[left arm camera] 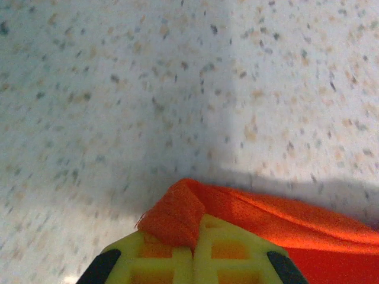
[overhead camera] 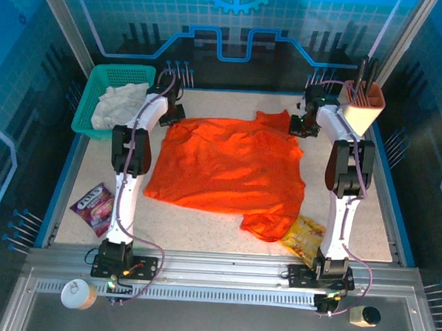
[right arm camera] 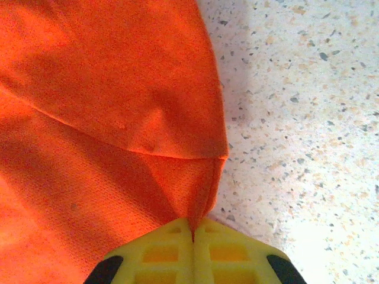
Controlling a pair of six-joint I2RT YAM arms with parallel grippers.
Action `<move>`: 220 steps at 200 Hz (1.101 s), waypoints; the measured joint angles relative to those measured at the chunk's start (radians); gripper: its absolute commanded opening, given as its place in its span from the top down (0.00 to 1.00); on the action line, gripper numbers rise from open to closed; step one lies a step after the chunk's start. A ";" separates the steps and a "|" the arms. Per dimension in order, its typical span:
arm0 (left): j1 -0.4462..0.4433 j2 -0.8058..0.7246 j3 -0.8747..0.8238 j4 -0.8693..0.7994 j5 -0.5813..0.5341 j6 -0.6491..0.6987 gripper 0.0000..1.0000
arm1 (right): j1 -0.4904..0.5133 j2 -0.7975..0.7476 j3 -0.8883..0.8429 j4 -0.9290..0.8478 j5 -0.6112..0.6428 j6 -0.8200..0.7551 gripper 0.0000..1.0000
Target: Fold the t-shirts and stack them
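Orange t-shirt (overhead camera: 225, 162) spread flat mid-table (overhead camera: 203, 225). Left gripper (left arm camera: 193, 239) pressed together on its far-left corner. Right gripper (right arm camera: 192, 228) pinching far-right corner. White t-shirt (overhead camera: 120, 101) bunched in green basket (overhead camera: 85, 110), table's far-left corner. Judged step: 1st fold of orange shirt starting. Next move calls for opening right gripper, letting go of its corner.
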 measured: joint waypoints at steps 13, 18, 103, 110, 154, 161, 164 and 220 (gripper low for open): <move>-0.005 -0.066 -0.061 0.017 0.002 0.000 1.00 | 0.000 -0.018 -0.044 0.021 -0.002 0.012 1.00; -0.007 -0.090 -0.081 0.025 0.002 0.000 1.00 | 0.000 -0.024 -0.067 0.030 -0.003 0.018 1.00; -0.021 -0.274 -0.433 0.195 0.008 -0.015 1.00 | 0.002 -0.159 -0.375 0.081 -0.041 0.103 0.41; -0.023 -0.274 -0.452 0.193 0.010 -0.021 1.00 | 0.002 -0.175 -0.372 0.082 -0.030 0.097 0.41; -0.033 -0.276 -0.465 0.223 0.010 -0.027 1.00 | 0.000 -0.142 -0.128 0.037 0.005 0.047 0.43; -0.033 -0.276 -0.465 0.224 0.010 -0.027 1.00 | 0.000 -0.111 -0.061 0.039 0.005 0.035 0.44; -0.034 -0.276 -0.465 0.224 0.010 -0.027 1.00 | 0.000 -0.093 -0.032 0.040 0.006 0.024 0.45; -0.036 -0.276 -0.464 0.227 0.010 -0.027 1.00 | 0.000 0.315 0.450 -0.067 0.014 -0.063 0.50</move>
